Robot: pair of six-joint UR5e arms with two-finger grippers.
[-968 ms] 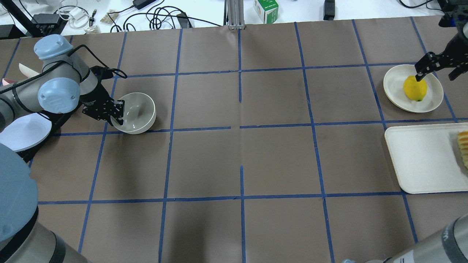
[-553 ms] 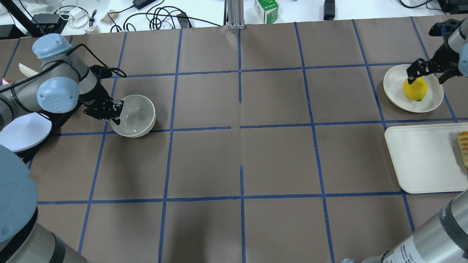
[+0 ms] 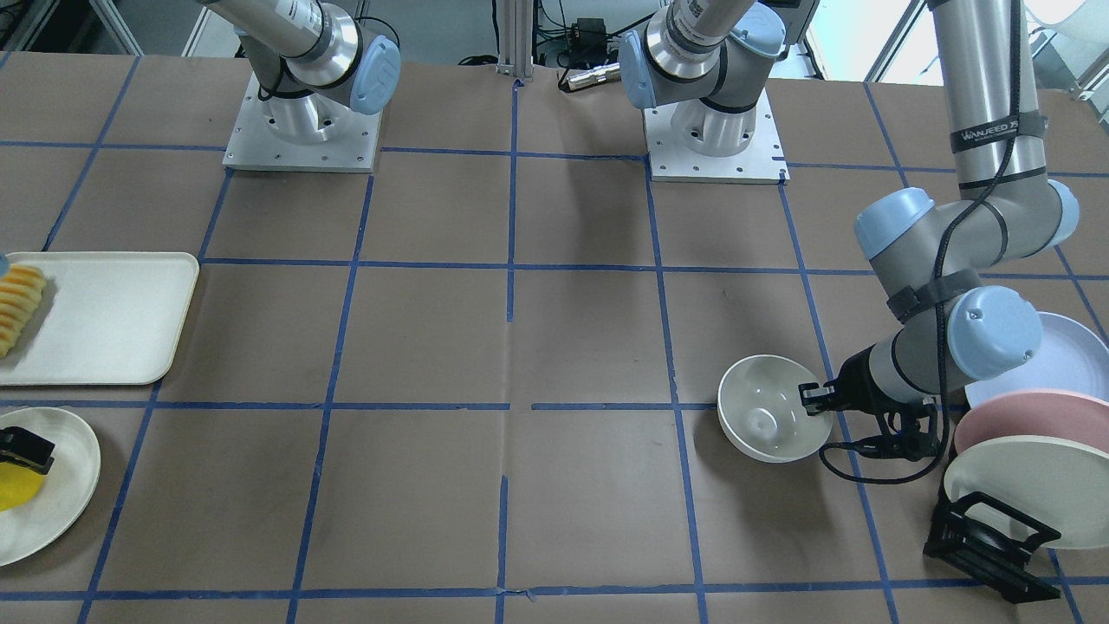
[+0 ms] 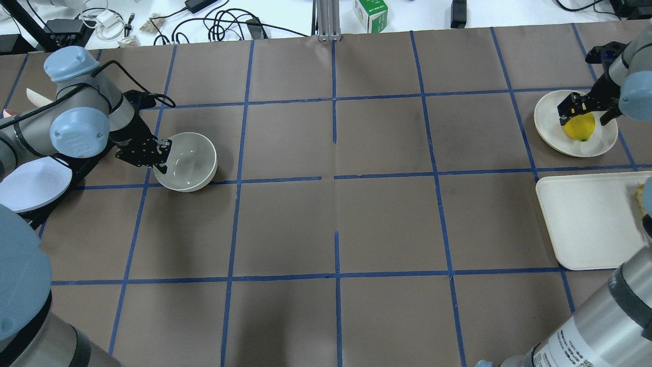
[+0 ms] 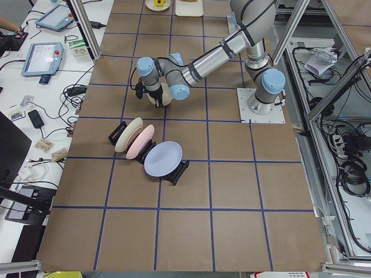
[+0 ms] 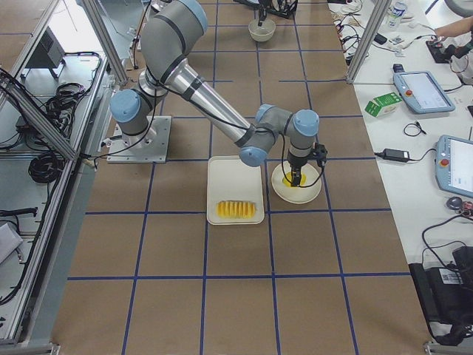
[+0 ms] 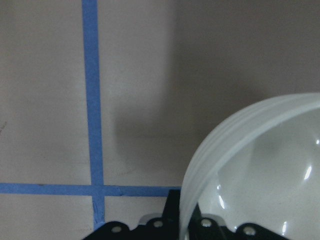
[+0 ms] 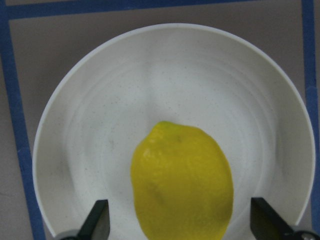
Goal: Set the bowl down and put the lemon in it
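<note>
The brown-paper worktop (image 4: 387,224), ruled into squares by blue tape, carries everything. The right arm (image 6: 222,103) reaches across to the worktop's right end, and the left arm (image 4: 76,127) bends low over the left end. A rectangular cream tray (image 4: 580,219) lies flat at the right end, with a row of orange-yellow sliced pieces (image 6: 236,209) along its outer side. At the left end a black rack (image 3: 988,546) holds three plates on edge: a lavender one (image 3: 1074,355), a pink one (image 3: 1022,416) and a cream one (image 3: 1005,477). Just beyond the tray, away from the robot, sits a flat cream round plate (image 4: 550,122). The bowl (image 4: 188,163), glossy cream-white and open side up, is in the left part of the worktop, near the rack, over a blue tape line. Whether its base touches the paper cannot be told. The left gripper (image 4: 162,152) comes in from the rack side, its jaws pinching the bowl's thin rim with one inside the wall and one outside. The right gripper (image 4: 585,113) points down over the round plate, its jaws spread wide and standing on either side of the lemon (image 4: 578,131) with a gap at each side. The lemon lies on its side on that plate, bright yellow, well apart from the bowl.
</note>
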